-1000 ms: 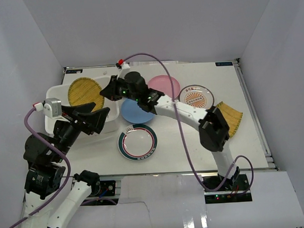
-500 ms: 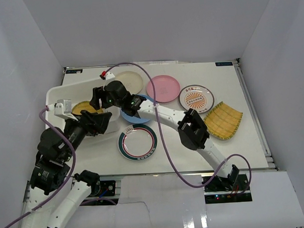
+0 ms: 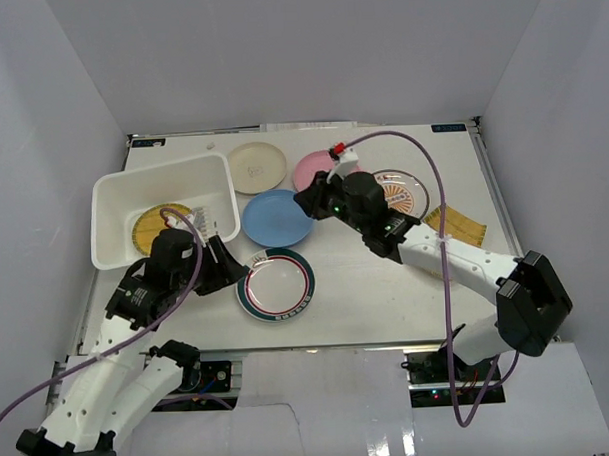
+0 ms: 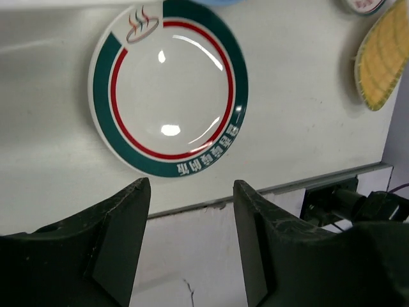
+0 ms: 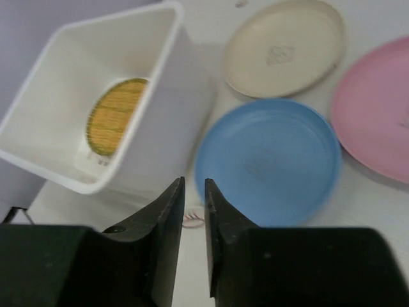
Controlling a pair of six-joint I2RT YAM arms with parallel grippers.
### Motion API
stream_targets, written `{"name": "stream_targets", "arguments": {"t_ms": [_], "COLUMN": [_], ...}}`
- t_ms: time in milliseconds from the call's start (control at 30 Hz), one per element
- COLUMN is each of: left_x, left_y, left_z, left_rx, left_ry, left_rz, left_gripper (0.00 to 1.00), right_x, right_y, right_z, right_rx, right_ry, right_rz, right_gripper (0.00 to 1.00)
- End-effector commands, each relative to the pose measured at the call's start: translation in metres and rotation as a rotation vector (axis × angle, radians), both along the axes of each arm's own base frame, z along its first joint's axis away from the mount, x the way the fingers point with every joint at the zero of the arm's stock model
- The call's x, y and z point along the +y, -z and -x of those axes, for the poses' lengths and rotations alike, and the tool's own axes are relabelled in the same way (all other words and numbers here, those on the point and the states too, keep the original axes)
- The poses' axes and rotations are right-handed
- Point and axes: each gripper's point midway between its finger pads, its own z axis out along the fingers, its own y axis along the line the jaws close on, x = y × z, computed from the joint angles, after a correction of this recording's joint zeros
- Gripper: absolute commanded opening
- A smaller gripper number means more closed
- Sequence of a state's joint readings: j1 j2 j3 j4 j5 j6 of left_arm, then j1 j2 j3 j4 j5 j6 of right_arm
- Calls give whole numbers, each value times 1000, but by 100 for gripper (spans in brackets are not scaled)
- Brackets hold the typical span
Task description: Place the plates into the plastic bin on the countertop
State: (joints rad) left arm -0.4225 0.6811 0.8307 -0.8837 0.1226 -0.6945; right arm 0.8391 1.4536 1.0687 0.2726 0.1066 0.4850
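Left pincer (spread) hangs above rimmed plate; right pincer nearly pressed together.

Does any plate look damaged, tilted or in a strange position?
Nothing stands out. One yellow woven plate lies flat inside the plastic bin; the other plates sit flat and unbroken on the countertop.

Plain white walls enclose the evenly lit space on three sides.

One plastic bin; seven plates, one inside bin; two arms
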Motion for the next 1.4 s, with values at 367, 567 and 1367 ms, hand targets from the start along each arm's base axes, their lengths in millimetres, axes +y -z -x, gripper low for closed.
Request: {"name": "stream_targets", "arguments": {"t_ms": [367, 567, 1367], "left_x": [-6, -5, 40], "left_y": [124, 148, 197], "left_z": [43, 26, 10], "left_rx": [444, 389, 259], "left_ry": [-148, -283, -457], "left_rz": [-6, 62, -110], "left_gripper": [68, 83, 20], "right_x": [-76, -64, -19], "right_y": [132, 143, 198], "right_z": [6, -6, -58], "right_rx": [260, 319, 492], "right_ry": [82, 84, 169], "right_rz": [13, -41, -147], "right_gripper": [63, 81, 29]}}
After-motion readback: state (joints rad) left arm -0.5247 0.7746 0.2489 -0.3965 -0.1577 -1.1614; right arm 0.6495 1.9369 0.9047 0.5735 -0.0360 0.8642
